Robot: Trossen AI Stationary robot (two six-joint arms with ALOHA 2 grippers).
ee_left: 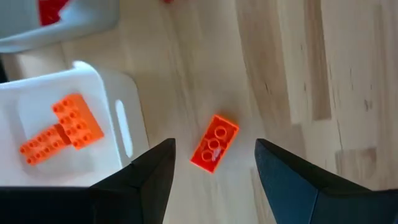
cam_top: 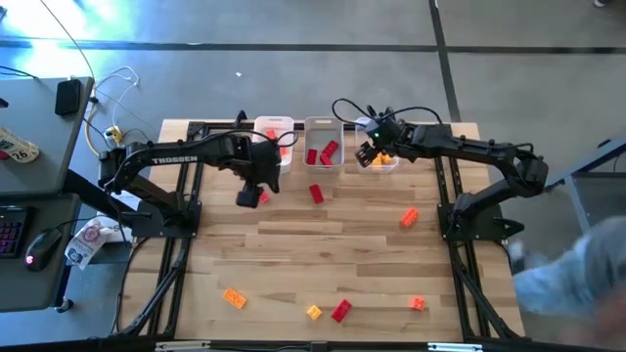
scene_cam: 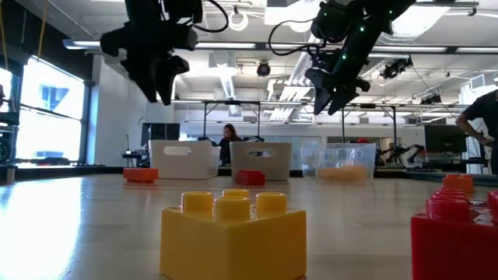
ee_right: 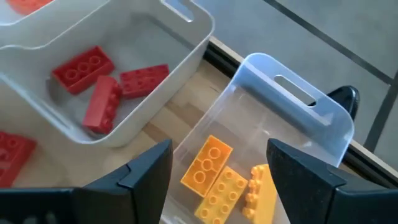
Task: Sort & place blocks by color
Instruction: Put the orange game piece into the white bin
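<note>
My left gripper (cam_top: 251,194) (ee_left: 214,144) is open and points down, high above an orange-red block (ee_left: 214,144) that lies flat on the table just in front of the left white bin (ee_left: 93,81). That bin holds orange blocks (ee_left: 62,127). My right gripper (cam_top: 367,154) (ee_right: 219,146) is open and empty, hovering over the clear right bin (ee_right: 292,93), which holds yellow blocks (ee_right: 214,171). The middle white bin (ee_right: 186,37) holds red blocks (ee_right: 99,81). In the low view both grippers (scene_cam: 159,78) (scene_cam: 334,89) hang well above the tabletop.
Loose blocks lie on the table: a red one (cam_top: 316,194) in front of the middle bin, an orange one (cam_top: 409,217) to the right, and several near the front edge (cam_top: 234,298) (cam_top: 313,312) (cam_top: 340,310) (cam_top: 418,304). A person's sleeve (cam_top: 577,274) shows at the right.
</note>
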